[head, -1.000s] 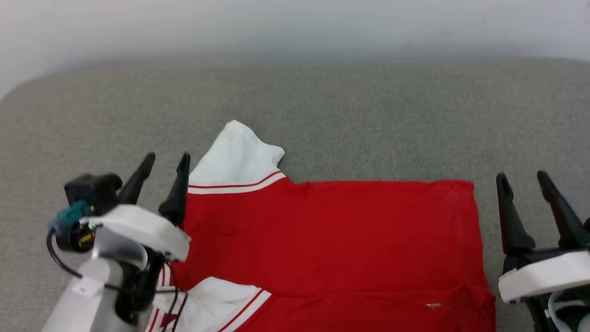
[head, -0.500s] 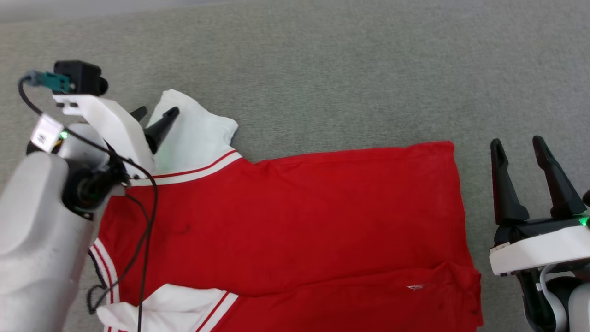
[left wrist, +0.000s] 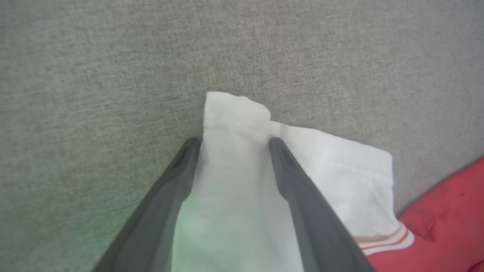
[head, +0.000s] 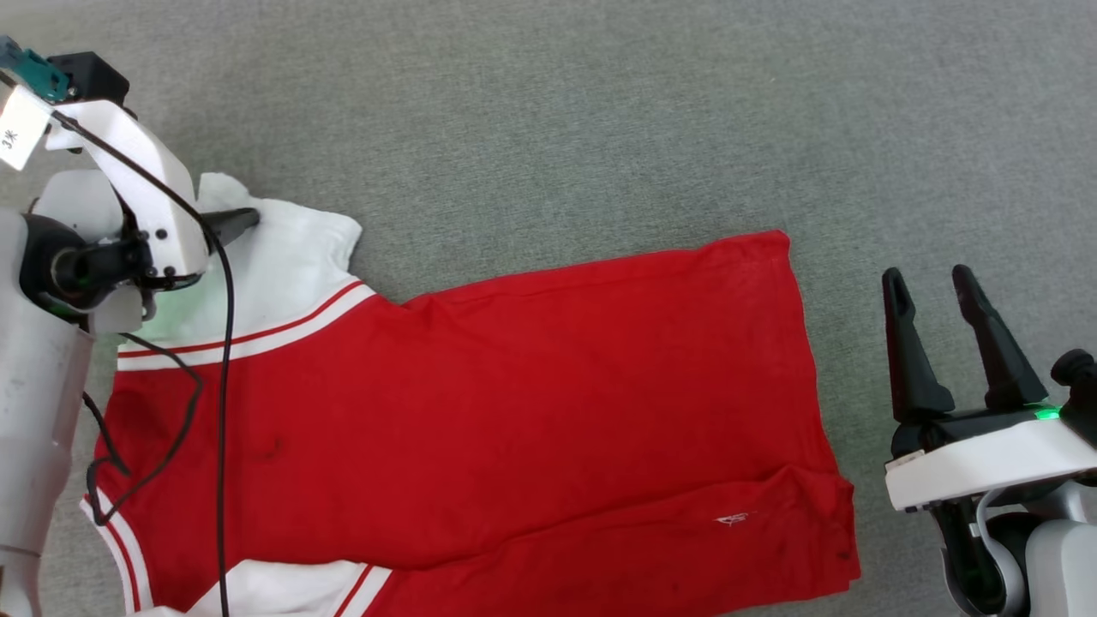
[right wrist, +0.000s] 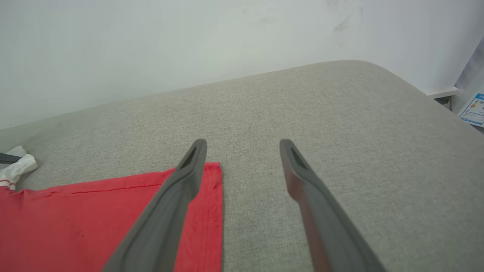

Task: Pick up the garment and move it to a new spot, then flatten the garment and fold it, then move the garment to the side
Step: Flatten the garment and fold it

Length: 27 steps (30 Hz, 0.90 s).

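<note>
The garment is a bright red jersey spread flat on the grey cushion, with a white sleeve at its upper left and a small white logo near its lower right. My left gripper is tipped down over that sleeve. In the left wrist view it is open, and the white sleeve lies under and between its fingers. My right gripper stands open just right of the garment's right edge, and in its own view nothing is between its fingers, the red cloth lying to the left.
The grey cushion runs back to a white wall and rounds off at its right edge. A printed sheet stands past that edge. My left arm's black cable hangs over the garment's left part.
The head camera has tilted down, so the picture has shifted. My left gripper has reached forward from beside the garment and tipped down onto the white sleeve. The right gripper has stayed open.
</note>
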{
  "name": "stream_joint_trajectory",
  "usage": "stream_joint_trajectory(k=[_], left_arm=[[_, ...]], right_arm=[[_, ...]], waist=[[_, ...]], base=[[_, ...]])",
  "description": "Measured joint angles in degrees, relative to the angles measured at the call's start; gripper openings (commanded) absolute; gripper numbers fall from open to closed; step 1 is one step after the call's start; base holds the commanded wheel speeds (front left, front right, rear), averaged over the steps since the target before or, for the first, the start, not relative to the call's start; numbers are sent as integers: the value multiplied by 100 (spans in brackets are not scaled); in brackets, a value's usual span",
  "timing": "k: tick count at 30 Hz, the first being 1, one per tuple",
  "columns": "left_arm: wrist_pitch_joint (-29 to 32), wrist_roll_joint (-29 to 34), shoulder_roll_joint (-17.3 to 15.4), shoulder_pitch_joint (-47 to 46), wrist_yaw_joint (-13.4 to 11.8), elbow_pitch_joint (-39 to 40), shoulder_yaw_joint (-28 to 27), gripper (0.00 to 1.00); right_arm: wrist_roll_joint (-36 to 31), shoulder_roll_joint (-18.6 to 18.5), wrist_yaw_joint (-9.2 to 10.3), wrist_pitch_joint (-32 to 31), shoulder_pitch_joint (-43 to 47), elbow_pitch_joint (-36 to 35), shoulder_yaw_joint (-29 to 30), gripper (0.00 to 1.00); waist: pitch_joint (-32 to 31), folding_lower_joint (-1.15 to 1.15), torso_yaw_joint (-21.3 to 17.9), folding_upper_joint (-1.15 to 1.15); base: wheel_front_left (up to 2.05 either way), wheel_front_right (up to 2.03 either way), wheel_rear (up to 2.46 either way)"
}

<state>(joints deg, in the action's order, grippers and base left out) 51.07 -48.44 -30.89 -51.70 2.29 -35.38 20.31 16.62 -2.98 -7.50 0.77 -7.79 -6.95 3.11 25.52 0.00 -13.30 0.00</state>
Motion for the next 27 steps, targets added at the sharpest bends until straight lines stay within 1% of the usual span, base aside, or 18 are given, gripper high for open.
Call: stream_joint_trajectory(k=[1, 2, 4, 8, 11, 13, 16, 19, 22, 27], left_arm=[[89, 5, -4, -26, -37, -26, 26, 30], [154, 2, -4, -29, -69, -55, 37, 0], [282, -37, 3, -27, -93, -118, 53, 0], [236, -96, 92, 27, -102, -171, 56, 0], [-26, -129, 162, 96, -26, -230, 32, 0], [-366, -45, 220, 158, -7, -266, 31, 0], [-766, 59, 305, 206, 34, -316, 69, 0], [-1074, 145, 407, 219, 102, -300, 127, 0], [-1296, 197, 477, 259, 166, -194, 170, 0], [-1596, 201, 498, 276, 221, 226, 146, 0]], right_arm=[[32, 1, 0, -4, -13, 31, -10, 100], [62, 0, 0, -4, -30, 52, -12, 100], [132, 1, 0, -30, -50, 104, -11, 100], [212, 1, 0, -81, -116, 141, -19, 100], [297, 0, 0, -266, -130, 261, 26, 100], [369, -24, 0, -372, -165, 352, 90, 100], [487, -177, 0, -673, -337, 610, 183, 100], [615, -390, 0, -1191, -492, 1046, 240, 100], [690, -597, 0, -1869, -695, 1356, 182, 100], [787, -913, 0, -2807, -1131, 1522, -18, 100]], waist=[[10, 0, -23, 0], [16, -1, -41, 0], [22, -1, -62, 0], [-3, -1, -54, 0], [-54, -1, -7, 0], [-105, -1, 35, 0], [-201, 0, 117, 0], [-308, 0, 228, 0], [-417, 0, 367, 0], [-505, 0, 637, 0]], base=[[0, 0, 0], [0, 0, 0], [0, 0, 0], [0, 0, 0], [0, 0, 0], [0, 0, 0], [0, 0, 0], [0, 0, 0], [0, 0, 0], [0, 0, 0]])
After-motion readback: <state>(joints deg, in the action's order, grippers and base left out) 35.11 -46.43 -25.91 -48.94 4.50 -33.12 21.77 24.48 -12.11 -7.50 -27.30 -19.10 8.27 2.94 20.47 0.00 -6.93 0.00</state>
